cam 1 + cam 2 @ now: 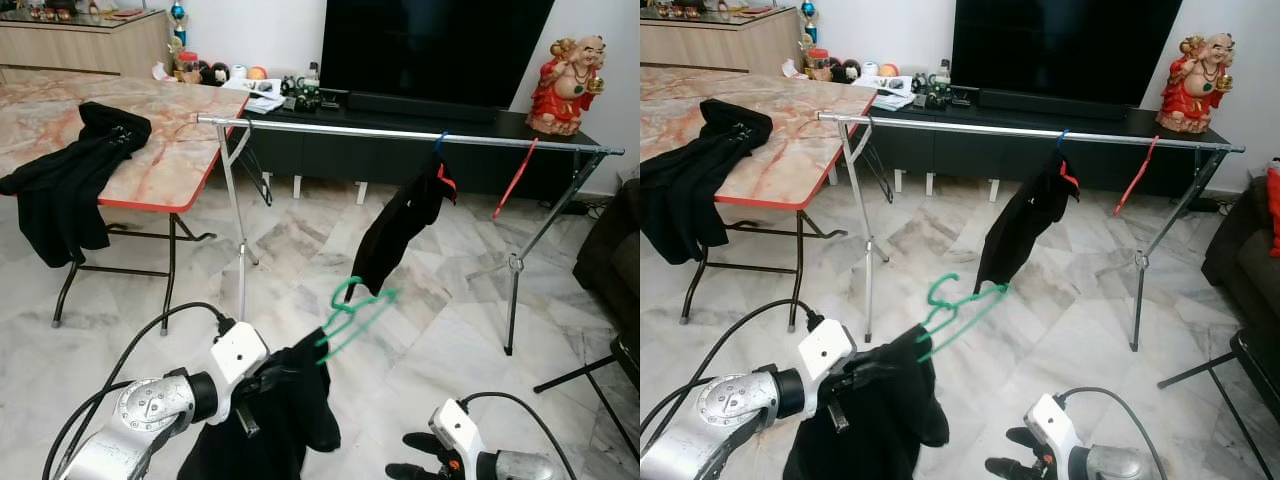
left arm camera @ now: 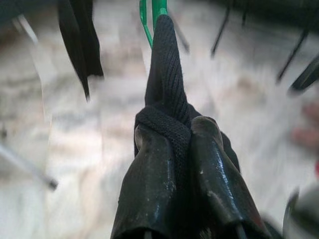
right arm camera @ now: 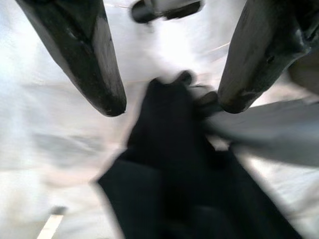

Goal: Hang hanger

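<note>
Four hangers (image 1: 355,308), three black garments (image 1: 400,225), one rail (image 1: 400,133), one table (image 1: 150,160).

At the frame's left, a pink marble-patterned folding table (image 1: 170,160) carries a black garment (image 1: 75,170) draped over its near edge.

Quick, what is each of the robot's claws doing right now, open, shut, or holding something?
Left gripper: shut on the black garment that hangs on a green plastic hanger.
Right gripper: open, holding nothing, low to the right of the garment.
</note>
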{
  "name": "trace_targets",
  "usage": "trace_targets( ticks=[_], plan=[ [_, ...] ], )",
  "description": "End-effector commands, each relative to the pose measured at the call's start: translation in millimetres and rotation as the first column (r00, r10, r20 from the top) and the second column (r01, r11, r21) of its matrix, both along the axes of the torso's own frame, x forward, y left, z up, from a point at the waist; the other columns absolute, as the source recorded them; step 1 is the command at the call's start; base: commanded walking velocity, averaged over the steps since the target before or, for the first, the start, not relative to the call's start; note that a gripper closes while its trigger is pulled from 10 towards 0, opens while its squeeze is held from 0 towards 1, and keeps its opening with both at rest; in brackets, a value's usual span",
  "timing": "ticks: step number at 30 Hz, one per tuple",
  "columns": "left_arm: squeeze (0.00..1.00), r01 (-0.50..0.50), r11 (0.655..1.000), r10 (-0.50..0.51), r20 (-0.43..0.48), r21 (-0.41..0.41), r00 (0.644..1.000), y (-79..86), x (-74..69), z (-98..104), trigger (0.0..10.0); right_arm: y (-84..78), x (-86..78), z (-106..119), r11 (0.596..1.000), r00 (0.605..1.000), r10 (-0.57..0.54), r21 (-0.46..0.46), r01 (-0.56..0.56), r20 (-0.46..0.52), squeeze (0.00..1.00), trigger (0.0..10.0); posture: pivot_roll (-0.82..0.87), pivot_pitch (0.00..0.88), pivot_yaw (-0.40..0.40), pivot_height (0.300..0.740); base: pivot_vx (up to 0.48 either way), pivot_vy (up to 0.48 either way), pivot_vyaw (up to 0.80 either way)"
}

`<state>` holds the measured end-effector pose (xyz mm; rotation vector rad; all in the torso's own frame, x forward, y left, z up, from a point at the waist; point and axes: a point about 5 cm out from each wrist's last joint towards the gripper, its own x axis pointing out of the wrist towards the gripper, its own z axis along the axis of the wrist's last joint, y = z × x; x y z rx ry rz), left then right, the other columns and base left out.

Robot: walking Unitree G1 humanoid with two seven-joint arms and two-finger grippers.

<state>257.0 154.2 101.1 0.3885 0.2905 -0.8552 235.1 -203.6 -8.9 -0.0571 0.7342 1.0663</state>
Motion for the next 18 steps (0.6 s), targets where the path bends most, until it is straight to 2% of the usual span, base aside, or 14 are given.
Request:
trace_targets(
  ticks=[1,2,3,6,7,10,12,14,17,18],
  plan=[
    [0.00,0.048,0.996,-0.047,-0.015,0.073,0.999,0.9,-3.0,-6.2,10.0,-2.7,2.0,9.4,0.998,0.998,0.055,0.035,-0.055,0.006,0.00,10.0,0.11,0.000,-0.066,0.740,0.000,0.000,0.00],
    [0.00,0.048,0.996,-0.047,-0.015,0.073,0.999,0.9,-3.0,-6.2,10.0,-2.7,2.0,9.4,0.998,0.998,0.055,0.035,-0.055,0.006,0.00,10.0,0.11,0.000,-0.066,0.740,0.000,0.000,0.00],
    [0.00,0.112,0.981,-0.104,-0.057,0.159,0.993,4.6,-9.8,-16.9,10.0,-3.3,7.4,18.5,0.996,0.997,0.072,0.054,-0.074,0.039,0.00,10.0,0.11,0.000,-0.065,0.740,0.000,0.000,0.00],
    [0.00,0.224,0.941,-0.194,-0.140,0.253,0.971,11.3,-21.8,-29.3,10.0,-3.8,16.5,31.4,0.994,0.992,0.087,0.060,-0.093,0.095,0.00,10.0,0.10,0.000,-0.067,0.740,0.000,0.000,0.00],
    [0.00,0.274,0.925,-0.226,-0.197,0.264,0.954,14.4,-28.6,-32.8,10.0,-3.6,23.9,41.0,0.993,0.986,0.089,0.069,-0.100,0.141,0.00,10.0,0.10,0.000,-0.071,0.740,0.000,0.000,0.00],
    [0.00,0.293,0.916,-0.234,-0.227,0.274,0.945,16.1,-30.5,-34.1,10.0,-1.8,30.6,51.6,0.989,0.981,0.089,0.104,-0.109,0.174,0.00,10.0,0.10,0.000,-0.073,0.740,0.000,0.000,0.00],
    [0.00,0.337,0.893,-0.266,-0.254,0.298,0.930,17.9,-32.6,-33.9,10.0,0.0,36.3,61.4,0.982,0.973,0.112,0.125,-0.139,0.200,0.00,10.0,0.11,0.000,-0.077,0.740,0.000,0.000,0.00],
    [0.00,0.394,0.863,-0.312,-0.280,0.316,0.908,18.8,-35.0,-30.6,10.0,-1.0,45.3,67.6,0.985,0.968,0.108,0.106,-0.135,0.227,0.00,10.0,0.10,0.000,-0.081,0.740,0.000,0.000,0.00],
    [0.00,0.437,0.854,-0.358,-0.291,0.283,0.887,15.4,-34.1,-19.9,10.0,0.1,53.1,72.7,0.985,0.966,0.112,0.102,-0.139,0.232,0.00,10.0,0.12,0.000,-0.087,0.740,0.000,0.000,0.00],
    [0.00,0.467,0.840,-0.394,-0.282,0.275,0.875,13.4,-31.1,-11.4,10.0,4.1,55.2,76.1,0.977,0.966,0.137,0.130,-0.168,0.219,0.00,10.0,0.13,0.000,-0.091,0.740,0.000,0.000,0.00]
  ],
)
